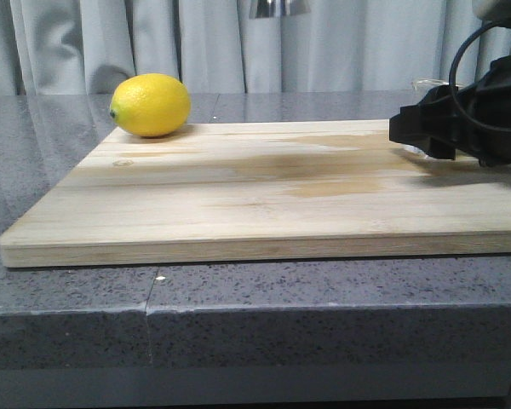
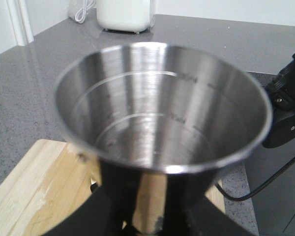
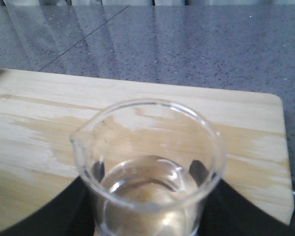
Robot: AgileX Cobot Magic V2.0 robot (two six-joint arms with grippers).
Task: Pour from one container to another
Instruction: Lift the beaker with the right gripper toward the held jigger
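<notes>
Front view: board [image 1: 264, 192] lies flat on the grey surface [image 1: 238, 294], a darker wet-looking patch across its middle. Lemon [image 1: 151, 105] sits on the board's far corner at 10 o'clock, touching the wood. Right arm [image 1: 473, 111] comes in at 3 o'clock, low over the board's right edge; the beaker is not readable in this view. A bit of shiny metal [image 1: 278, 8] shows at 12 o'clock, cut off by the frame edge.

Left wrist view: left gripper [image 2: 152, 211] holds a steel cup [image 2: 162, 113], mouth towards the camera. Dark fingers [image 2: 113, 191] close on the cup's lower body. Graduation rings show on the inner wall; a little clear liquid may sit at the bottom, hard to say under the glare. Cup is up off the board, which shows below and behind it. A white appliance [image 2: 125, 14] stands on the surface well beyond. The other arm's black housing [image 2: 285, 113] is at 3 o'clock, with a cable hanging from it.

Right wrist view: right gripper [image 3: 150, 216] grips a glass beaker [image 3: 150, 167], upright, spout at 9 o'clock. Fingers [image 3: 197, 172] show through the glass, pressed against both sides. Clear liquid fills roughly the lower third. Beaker is over the board; cannot tell if its base touches the wood.
</notes>
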